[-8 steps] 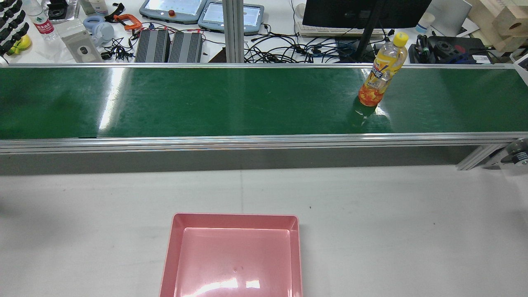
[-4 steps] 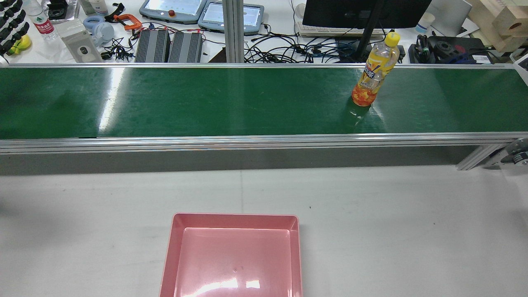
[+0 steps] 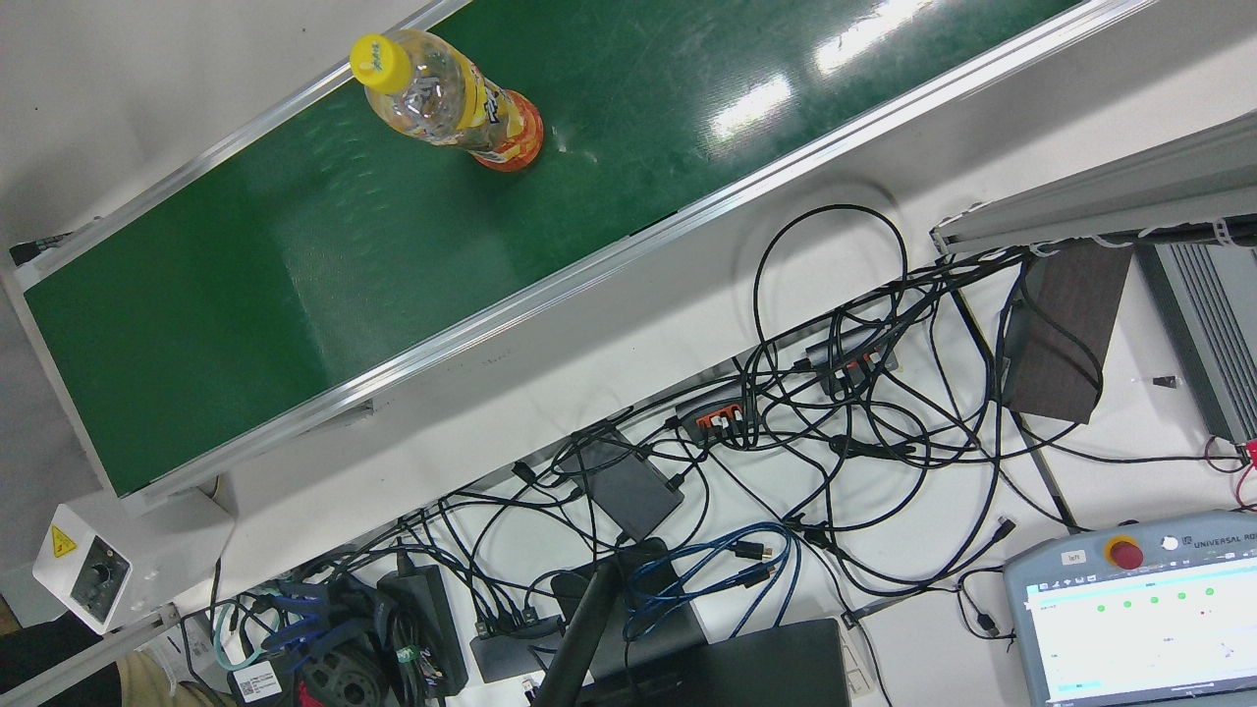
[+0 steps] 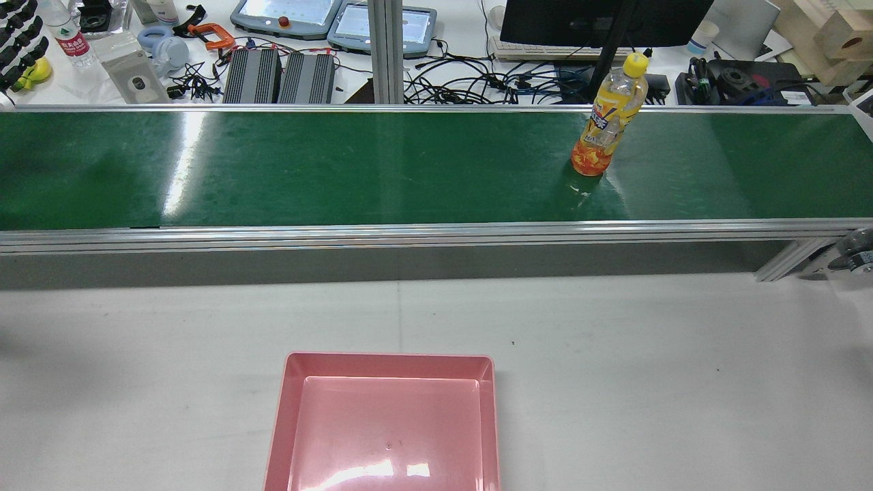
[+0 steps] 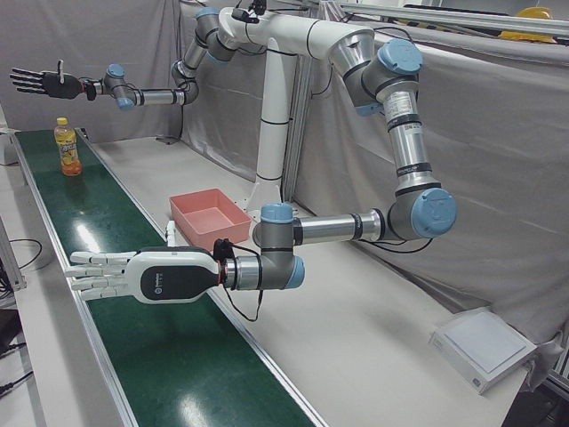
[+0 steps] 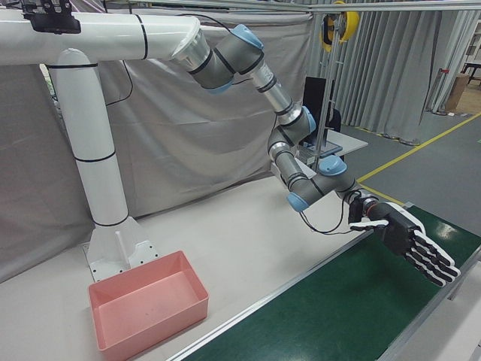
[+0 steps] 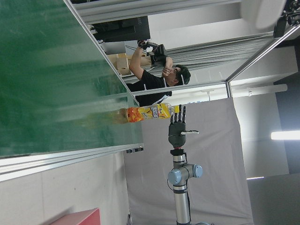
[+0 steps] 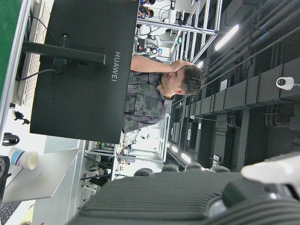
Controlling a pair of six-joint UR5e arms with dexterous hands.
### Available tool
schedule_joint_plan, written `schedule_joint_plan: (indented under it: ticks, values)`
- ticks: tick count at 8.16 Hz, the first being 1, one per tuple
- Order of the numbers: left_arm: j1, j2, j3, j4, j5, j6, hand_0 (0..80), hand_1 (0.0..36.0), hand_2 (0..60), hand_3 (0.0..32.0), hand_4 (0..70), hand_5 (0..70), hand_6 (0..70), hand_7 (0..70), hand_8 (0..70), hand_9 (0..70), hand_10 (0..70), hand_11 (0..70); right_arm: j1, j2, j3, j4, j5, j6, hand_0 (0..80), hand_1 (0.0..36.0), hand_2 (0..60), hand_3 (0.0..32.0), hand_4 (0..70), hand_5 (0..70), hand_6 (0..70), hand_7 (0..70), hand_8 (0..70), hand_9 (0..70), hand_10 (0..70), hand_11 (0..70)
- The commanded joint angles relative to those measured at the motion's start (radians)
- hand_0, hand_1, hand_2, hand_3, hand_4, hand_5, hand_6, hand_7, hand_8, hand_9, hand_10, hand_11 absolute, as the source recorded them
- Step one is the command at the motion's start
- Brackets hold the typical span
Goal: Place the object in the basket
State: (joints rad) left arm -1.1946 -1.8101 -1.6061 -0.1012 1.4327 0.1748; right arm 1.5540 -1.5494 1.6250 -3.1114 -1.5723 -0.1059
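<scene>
Bottle (image 4: 608,119) stands upright on the green conveyor belt (image 4: 341,170), well apart from the pink basket (image 4: 383,423) on the tabletop (image 4: 648,382). Both hands, left (image 5: 151,276) and right (image 6: 409,241), hover with fingers spread, empty, apparently waiting over the belt.

From my left hand's camera the scene lies on its side. The green belt (image 7: 51,75) fills the upper left, edged by a silver rail (image 7: 65,157). A bottle (image 7: 145,113) of orange drink with a yellow cap stands on the belt's far end. Just beyond it my other hand (image 7: 176,125) hangs with fingers spread, holding nothing (its arm runs off below). A person (image 7: 154,82) stands behind. One pink basket (image 7: 77,218) corner shows at the bottom edge.
</scene>
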Motion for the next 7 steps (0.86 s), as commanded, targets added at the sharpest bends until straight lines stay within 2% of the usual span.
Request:
schedule_joint_plan:
  ticks: [1, 7]
  values:
    - [0.001, 0.000, 0.000, 0.000, 0.000, 0.002, 65.9, 12.3, 0.0, 0.0, 0.0, 9.6, 0.0, 0.5, 0.0, 0.0, 0.0, 1.8, 0.000, 0.000, -0.001, -0.001, 0.000, 0.000, 0.0, 0.0, 0.0, 0.0, 0.0, 0.0, 0.0, 0.0, 0.0, 0.0, 0.0, 0.0]
    - [0.001, 0.000, 0.000, 0.000, 0.000, 0.003, 65.9, 12.4, 0.0, 0.0, 0.0, 10.6, 0.0, 0.4, 0.0, 0.0, 0.0, 1.7, 0.000, 0.000, -0.001, -0.001, 0.000, 0.000, 0.0, 0.0, 0.0, 0.0, 0.0, 0.0, 0.0, 0.0, 0.0, 0.0, 0.0, 0.0]
